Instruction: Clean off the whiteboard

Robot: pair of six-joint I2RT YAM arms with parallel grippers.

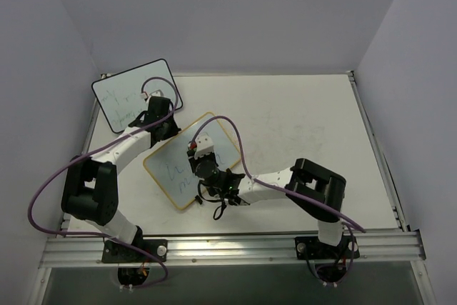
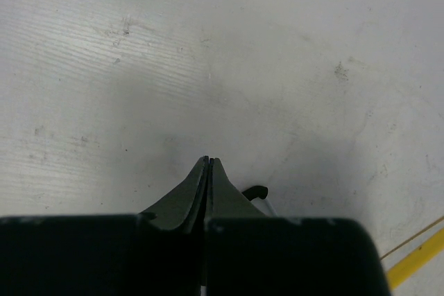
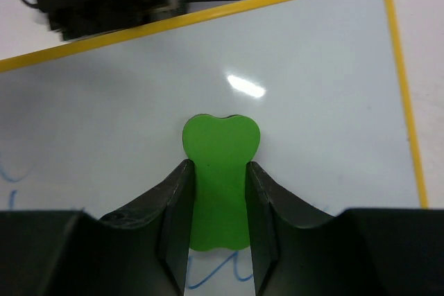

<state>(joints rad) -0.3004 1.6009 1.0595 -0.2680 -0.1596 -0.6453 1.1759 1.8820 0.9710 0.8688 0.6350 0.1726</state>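
While the right pincer point(image 3: 218, 168) pinches the green eraser point(image 3: 220, 142), blue writing point(image 1: 173, 173) is left on the whiteboard point(image 3: 312, 67); left pincer point(image 2: 209, 161) pressed together.

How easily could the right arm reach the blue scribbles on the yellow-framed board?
Probably easily, yes. The right hand, gripping a green eraser, hangs right over the whiteboard, with the blue scribbles close by and nothing between. The left hand sits off beside the board's edge.
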